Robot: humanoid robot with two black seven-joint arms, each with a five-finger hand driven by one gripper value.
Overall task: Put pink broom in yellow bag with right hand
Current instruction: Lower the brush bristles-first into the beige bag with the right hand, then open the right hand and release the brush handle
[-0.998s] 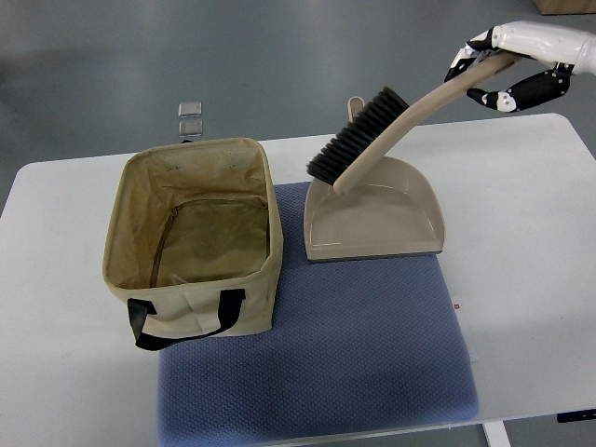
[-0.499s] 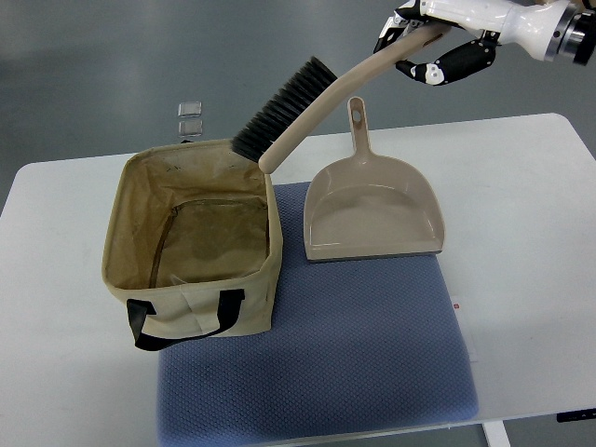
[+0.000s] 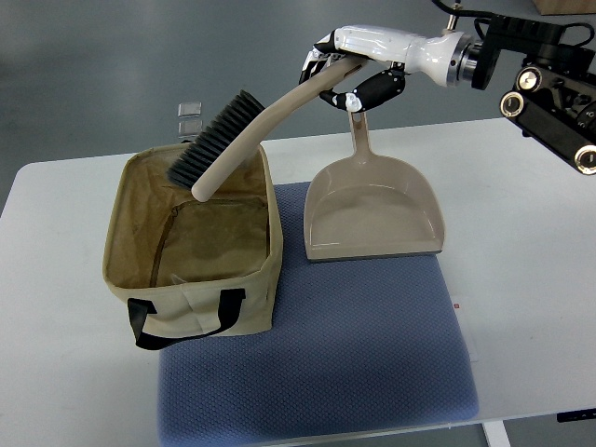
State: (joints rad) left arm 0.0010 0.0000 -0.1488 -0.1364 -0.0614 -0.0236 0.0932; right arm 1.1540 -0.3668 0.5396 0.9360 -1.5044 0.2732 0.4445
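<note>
Since a second ago brush swings from over dustpan toward 9 o'clock | right hand clamps handle end, bristles over bag rim at 12 o'clock | left: lower, let go | blue mat, white table, grey floor

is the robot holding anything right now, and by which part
Yes: the right hand grips the broom by the far end of its handle, with the bristle end out over the open bag.
</note>
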